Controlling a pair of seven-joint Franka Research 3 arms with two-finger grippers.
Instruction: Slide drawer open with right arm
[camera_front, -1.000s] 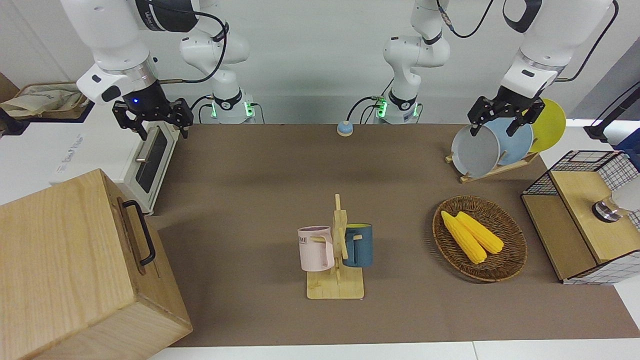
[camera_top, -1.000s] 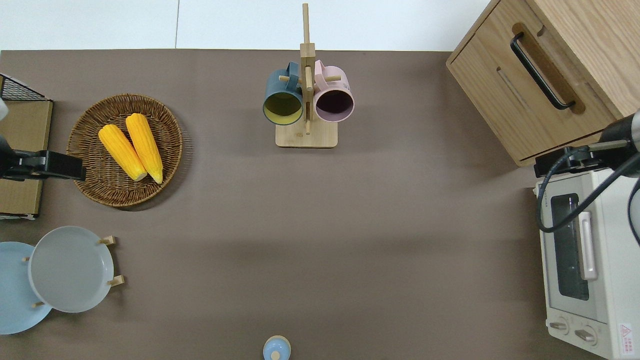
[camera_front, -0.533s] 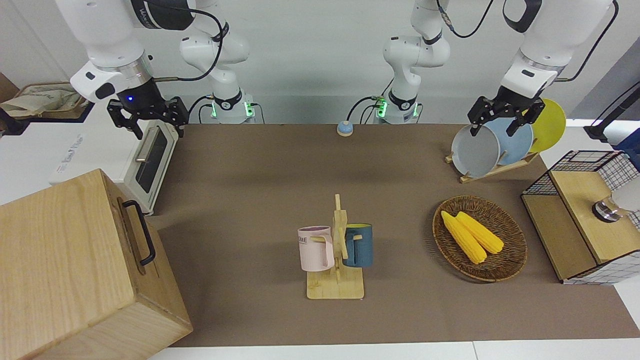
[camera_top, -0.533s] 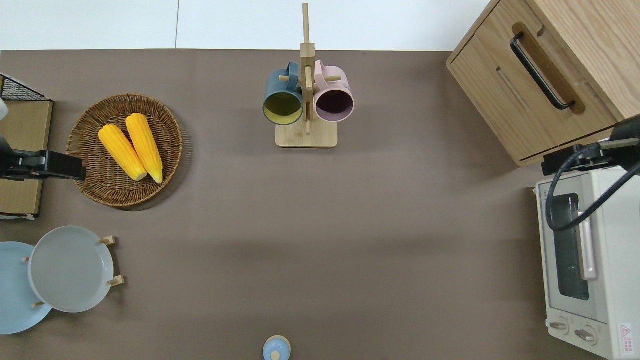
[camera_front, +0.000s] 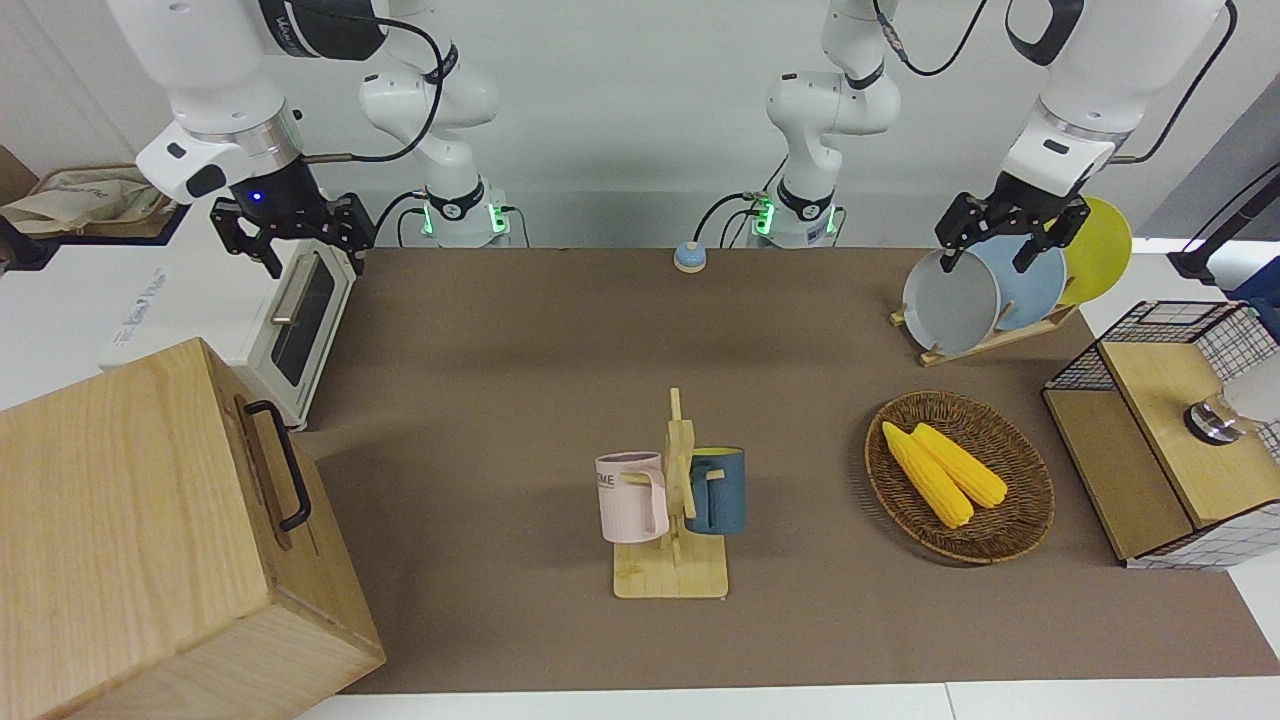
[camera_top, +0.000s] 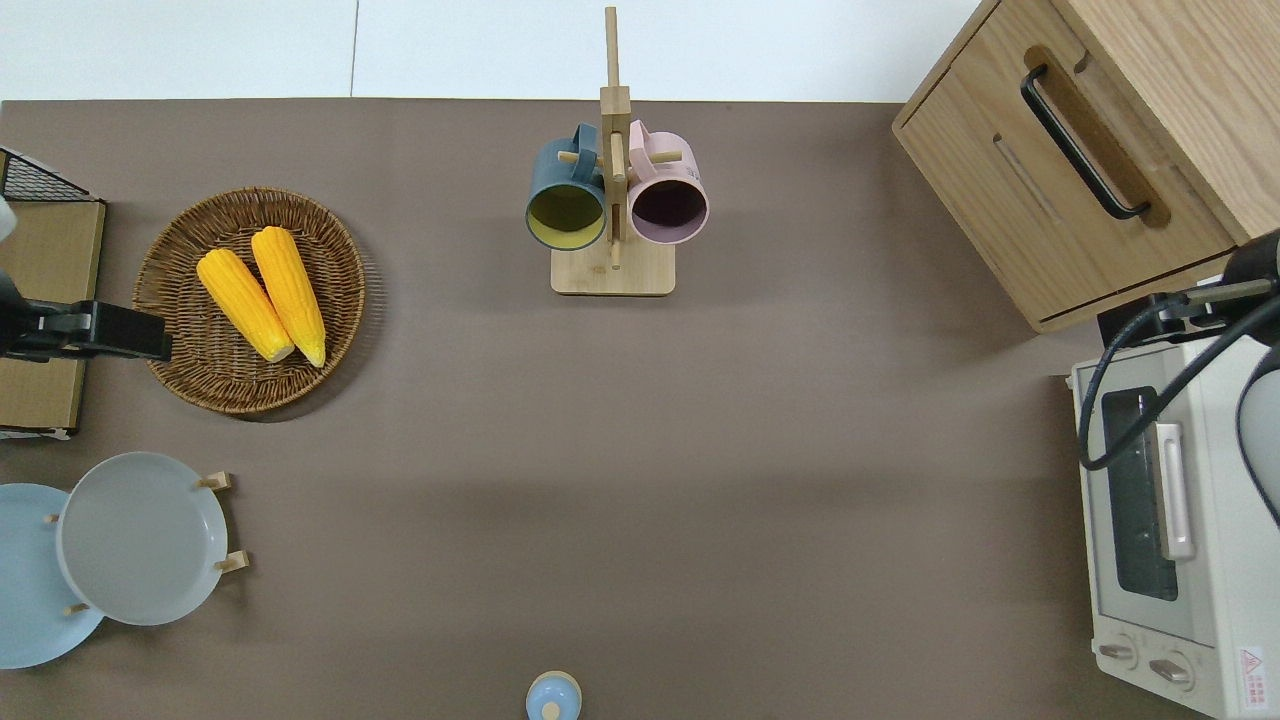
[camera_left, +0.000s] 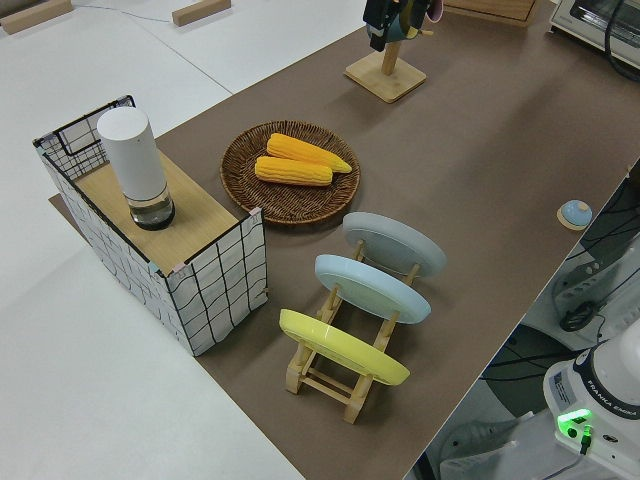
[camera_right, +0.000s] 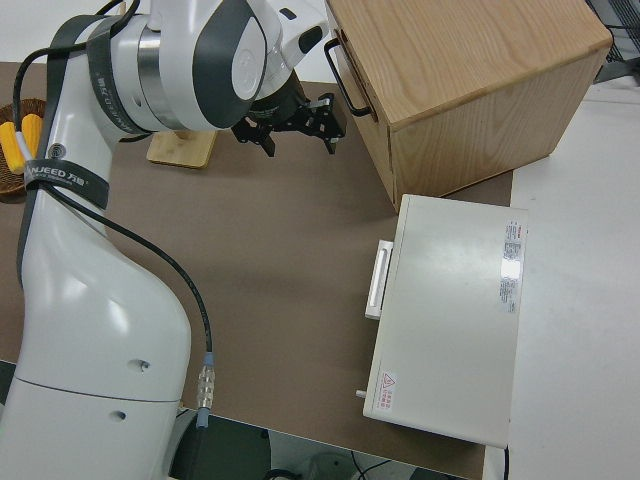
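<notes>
Scanning the front view from its left edge, we find the drawer (camera_front: 283, 478) shut in its wooden cabinet (camera_front: 150, 540) at the right arm's end of the table, farther from the robots than the toaster oven (camera_front: 300, 320). Our right gripper (camera_front: 291, 243) hangs over the oven, fingers spread wide, holding nothing. The left arm is parked.

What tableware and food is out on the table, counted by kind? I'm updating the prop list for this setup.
Plates: 3, grey, blue and yellow, all standing in the wooden rack
Mugs: 2, pink and dark blue, hanging on the mug tree
Corn cobs: 2, lying in the wicker basket
Total: 7
</notes>
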